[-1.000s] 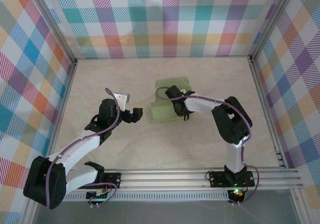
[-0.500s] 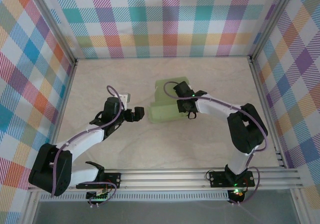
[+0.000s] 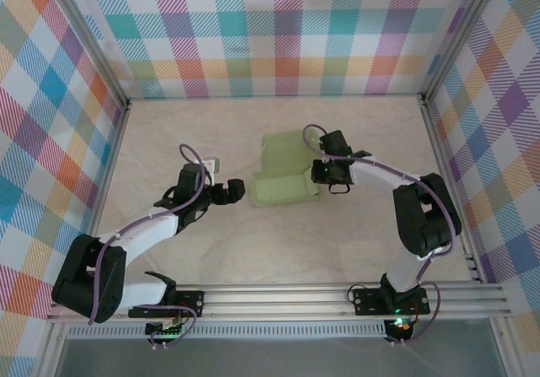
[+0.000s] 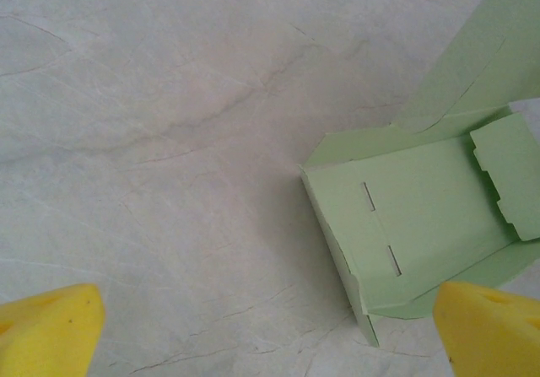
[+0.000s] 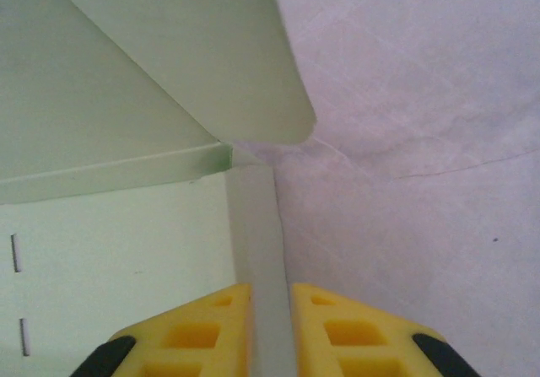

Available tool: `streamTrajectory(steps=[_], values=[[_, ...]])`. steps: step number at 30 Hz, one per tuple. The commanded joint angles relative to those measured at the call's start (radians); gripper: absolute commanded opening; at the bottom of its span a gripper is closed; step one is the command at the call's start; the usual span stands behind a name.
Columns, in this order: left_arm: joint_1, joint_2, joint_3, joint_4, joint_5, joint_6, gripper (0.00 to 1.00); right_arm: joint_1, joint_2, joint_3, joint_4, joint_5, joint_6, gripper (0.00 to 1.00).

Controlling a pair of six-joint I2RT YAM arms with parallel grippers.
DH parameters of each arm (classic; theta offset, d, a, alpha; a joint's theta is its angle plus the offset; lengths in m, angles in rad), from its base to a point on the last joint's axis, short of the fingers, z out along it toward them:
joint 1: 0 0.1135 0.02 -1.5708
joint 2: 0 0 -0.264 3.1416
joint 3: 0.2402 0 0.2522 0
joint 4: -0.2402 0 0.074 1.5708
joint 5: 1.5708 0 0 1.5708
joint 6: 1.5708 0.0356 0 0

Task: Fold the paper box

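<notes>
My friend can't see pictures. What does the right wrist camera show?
The right gripper pinches a thin side wall of the pale green paper box between yellow fingers. A rounded flap shows above it, and the pale marbled table lies to the right.

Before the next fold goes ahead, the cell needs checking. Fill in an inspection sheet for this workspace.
Surface: pale marbled tabletop, no marks or spills seen.
Job's things: pale green paper box mid-table, partly folded, flaps raised, two slots in one panel.
Clutter: nothing seen.
Grippers: left gripper open, just left of the box and apart from it; right gripper pinching a thin side wall of the box.
Cables: purple cables run along both arms, looping at the wrists.
Surroundings: plaid walls on three sides; aluminium rail at the near edge carries the arm bases.
</notes>
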Motion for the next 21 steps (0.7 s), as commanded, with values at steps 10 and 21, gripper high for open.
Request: streamTrajectory(steps=[10,21], values=[[0.005,0.01,0.027,0.007,0.018,0.006,1.0,-0.026,0.017,-0.035,0.047,-0.152,0.039,0.18],[0.005,0.023,0.033,0.01,0.024,0.013,1.0,-0.044,-0.059,-0.093,0.084,-0.142,0.066,0.24]])
